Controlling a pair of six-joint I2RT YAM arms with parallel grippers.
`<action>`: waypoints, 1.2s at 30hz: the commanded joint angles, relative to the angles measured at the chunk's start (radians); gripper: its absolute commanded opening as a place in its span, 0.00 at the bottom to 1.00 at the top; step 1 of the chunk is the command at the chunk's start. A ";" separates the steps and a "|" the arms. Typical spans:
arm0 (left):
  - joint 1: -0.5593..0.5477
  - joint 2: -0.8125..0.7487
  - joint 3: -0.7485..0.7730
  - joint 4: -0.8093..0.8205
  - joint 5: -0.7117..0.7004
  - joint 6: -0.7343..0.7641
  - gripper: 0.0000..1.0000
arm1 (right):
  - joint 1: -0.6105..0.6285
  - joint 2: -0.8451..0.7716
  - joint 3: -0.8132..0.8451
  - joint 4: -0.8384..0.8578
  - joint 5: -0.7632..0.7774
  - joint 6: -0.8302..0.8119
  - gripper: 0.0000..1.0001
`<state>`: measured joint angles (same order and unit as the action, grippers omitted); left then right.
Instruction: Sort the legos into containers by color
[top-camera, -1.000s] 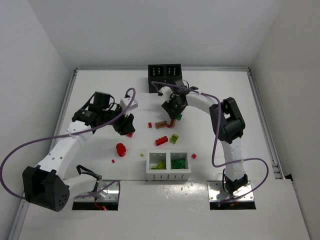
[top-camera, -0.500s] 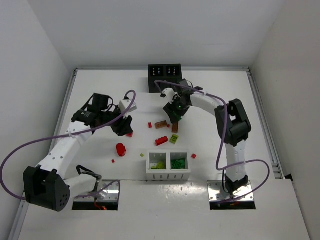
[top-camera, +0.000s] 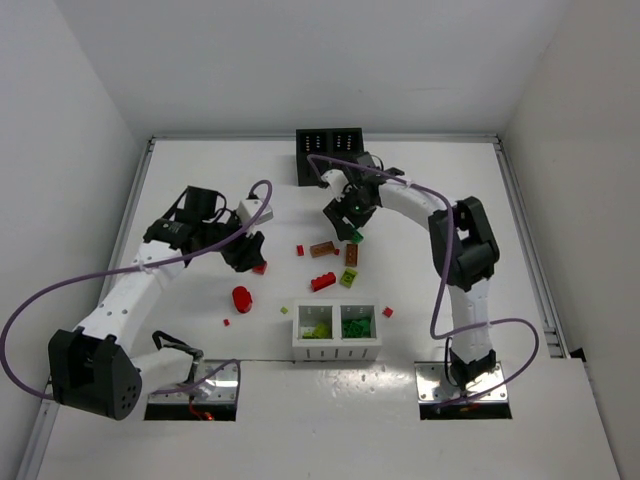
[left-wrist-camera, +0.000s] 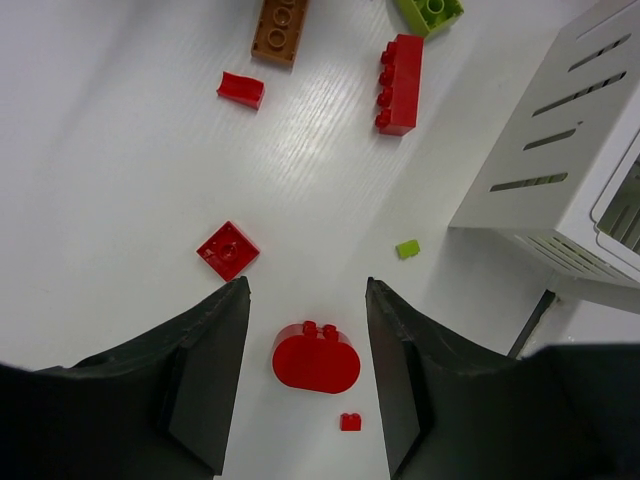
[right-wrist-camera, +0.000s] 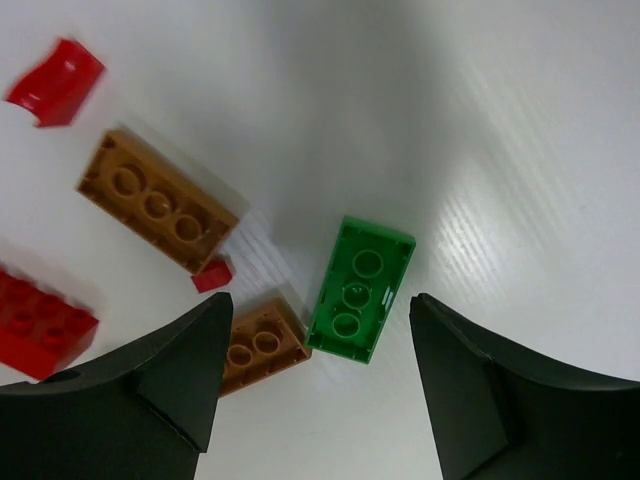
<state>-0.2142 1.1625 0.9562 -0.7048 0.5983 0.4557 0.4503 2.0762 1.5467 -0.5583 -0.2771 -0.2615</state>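
Jaws on the right arm hang wide and empty over a green brick, flat on the bench just beside a brown brick. Left jaws, also apart and empty, hover above a rounded red brick. Looks like pick-up stage: drop, pinch, then carry green to the white box.

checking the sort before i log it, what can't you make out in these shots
- Black box, top view: the inside is too dark and too small to show any bricks.
- White box, left wrist view: cut off by the right edge, so its contents are unseen.
- Red brick, right wrist view: cut off by the left edge, so its full length is unknown.
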 joint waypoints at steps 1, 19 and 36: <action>0.012 -0.003 0.007 0.014 0.014 0.006 0.56 | -0.007 0.039 0.039 -0.003 0.038 0.010 0.72; 0.012 -0.003 -0.103 -0.044 -0.023 0.185 0.56 | -0.007 0.061 -0.002 0.006 0.107 -0.010 0.18; -0.108 0.152 -0.171 -0.030 -0.068 0.247 0.57 | 0.068 -0.692 -0.293 -0.328 -0.303 -0.248 0.04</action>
<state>-0.3058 1.2884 0.7616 -0.7673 0.5293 0.7132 0.4805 1.4097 1.3083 -0.7601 -0.4706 -0.4152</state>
